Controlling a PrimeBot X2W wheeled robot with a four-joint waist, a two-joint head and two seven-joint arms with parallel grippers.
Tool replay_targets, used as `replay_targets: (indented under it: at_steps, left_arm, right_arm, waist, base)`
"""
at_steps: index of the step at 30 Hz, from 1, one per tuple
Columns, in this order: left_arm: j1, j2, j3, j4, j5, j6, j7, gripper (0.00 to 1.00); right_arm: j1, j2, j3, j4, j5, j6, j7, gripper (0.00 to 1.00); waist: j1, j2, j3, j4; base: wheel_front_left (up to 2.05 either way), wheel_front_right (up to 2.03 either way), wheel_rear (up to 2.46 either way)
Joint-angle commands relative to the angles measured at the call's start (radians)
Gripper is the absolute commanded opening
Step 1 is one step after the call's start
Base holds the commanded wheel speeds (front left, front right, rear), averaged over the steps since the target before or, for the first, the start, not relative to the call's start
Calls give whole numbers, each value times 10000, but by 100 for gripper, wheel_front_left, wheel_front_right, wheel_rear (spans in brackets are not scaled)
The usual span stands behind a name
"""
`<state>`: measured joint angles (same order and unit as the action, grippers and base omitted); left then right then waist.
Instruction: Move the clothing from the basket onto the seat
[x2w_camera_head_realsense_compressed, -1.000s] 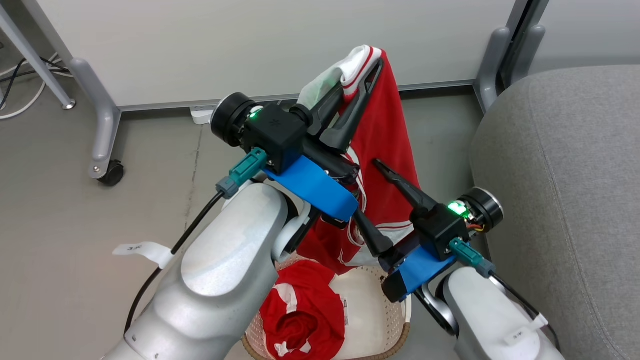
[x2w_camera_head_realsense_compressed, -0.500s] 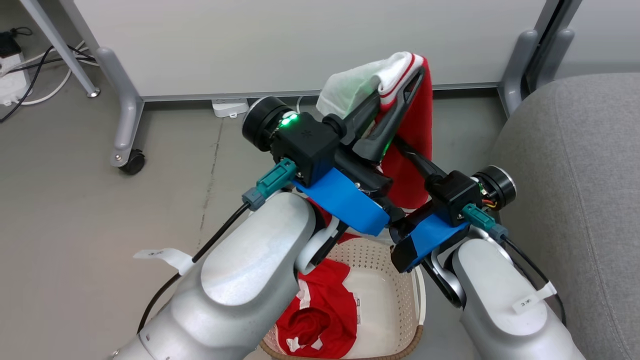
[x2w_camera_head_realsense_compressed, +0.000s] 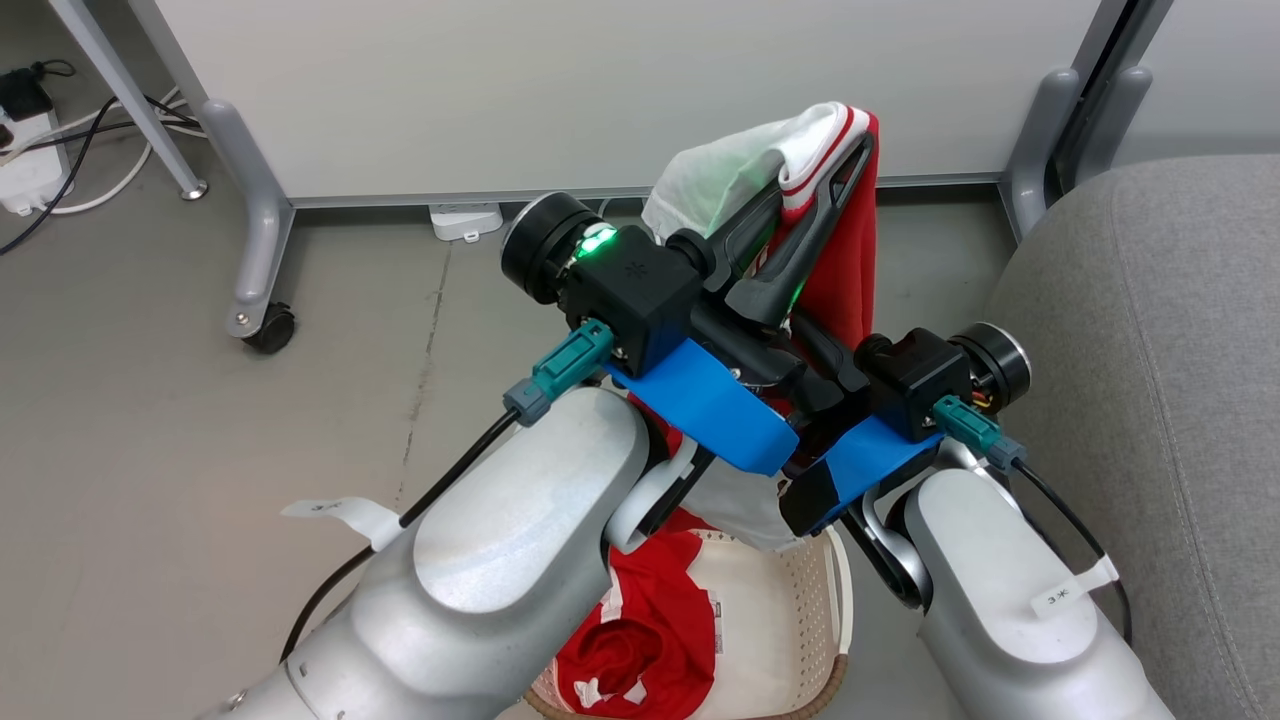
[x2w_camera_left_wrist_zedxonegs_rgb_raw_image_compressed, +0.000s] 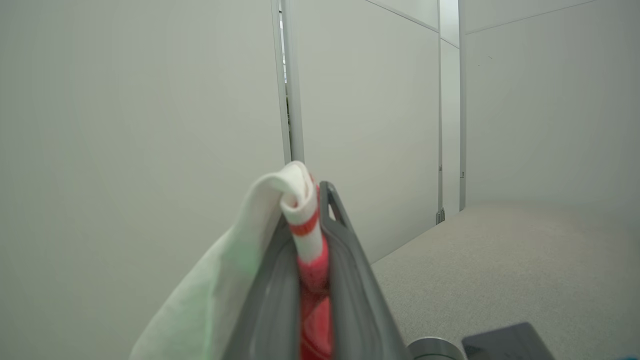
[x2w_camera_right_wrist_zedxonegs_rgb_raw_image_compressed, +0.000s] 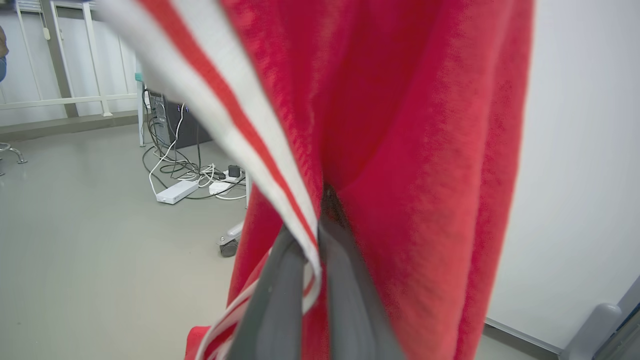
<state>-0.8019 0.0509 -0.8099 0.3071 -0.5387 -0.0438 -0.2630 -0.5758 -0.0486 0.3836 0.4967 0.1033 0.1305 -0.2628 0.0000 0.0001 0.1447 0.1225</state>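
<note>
My left gripper is raised in front of me and shut on the white-and-red striped edge of a red garment, which hangs down from it. Along its fingers that hem shows pinched between them. My right gripper reaches in from the right, just below, and is shut on the same hanging red cloth. A second red garment with white trim lies in the cream perforated basket on the floor below my arms. The grey seat stands at the right.
A white partition wall on grey castor legs runs across the back. A white power strip lies at its foot, and more cables and another strip lie on the grey floor to the left.
My right gripper, open a second ago, has moved up to the hanging garment and shut on it. The garment still hangs above the basket. The head camera has shifted.
</note>
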Motion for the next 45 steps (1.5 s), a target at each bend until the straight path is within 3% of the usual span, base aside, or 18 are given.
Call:
replay_targets:
  at_steps: [1, 25, 27, 45]
  left_arm:
    - [-90, -8, 47, 14, -25, 30, -27, 0]
    - [-90, -7, -51, 323, 55, -19, -27, 0]
    - [-148, -7, -74, 376, 33, 9, -27, 100]
    - [141, 2, 58, 919, 407, -69, -26, 100]
  right_arm:
    - [-6, -32, 12, 29, 63, 5, -33, 0]
    - [2, -32, 90, -47, 387, 5, -31, 0]
    - [-21, -32, 73, -84, 410, 5, -33, 0]
    - [-73, -33, -829, -616, 142, 5, -33, 0]
  waist:
    - [0, -1, 0, -8]
    - [0, -1, 178, -78]
    - [0, -1, 227, -79]
    - [0, -1, 714, -358]
  base:
    - [0, 0, 0]
    - [0, 0, 0]
    - [0, 0, 0]
    - [0, 0, 0]
